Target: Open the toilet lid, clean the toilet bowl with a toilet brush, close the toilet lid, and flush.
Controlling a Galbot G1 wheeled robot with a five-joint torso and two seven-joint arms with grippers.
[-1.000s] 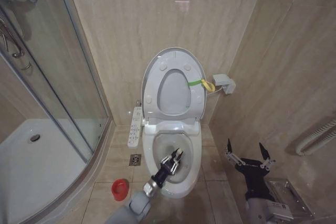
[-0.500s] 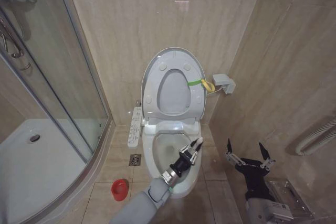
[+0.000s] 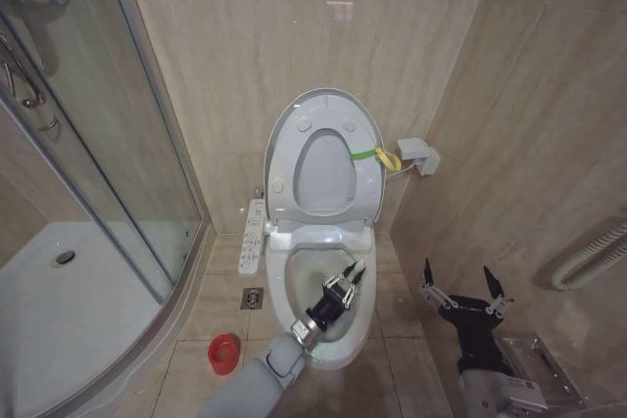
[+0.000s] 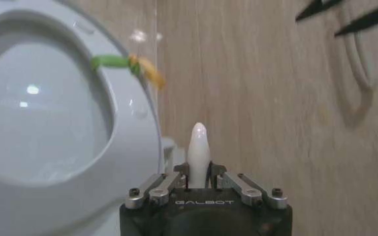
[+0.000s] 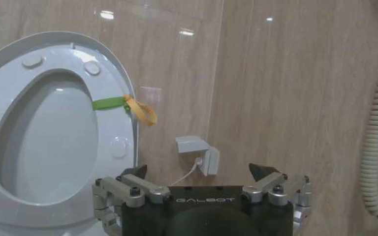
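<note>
The toilet lid [image 3: 324, 159] stands raised against the wall above the toilet bowl [image 3: 323, 302], where the left end effector [image 3: 345, 284] pinches the toilet brush [image 4: 198, 152]. A knock could drop the lid or twist the thin handle loose. The right end effector [image 3: 464, 285] hangs spread beside the bowl.

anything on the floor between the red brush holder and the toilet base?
Head view: between the red holder cup and the toilet bowl lie bare tiles and a small square floor drain, slightly farther back. Nothing else.
</note>
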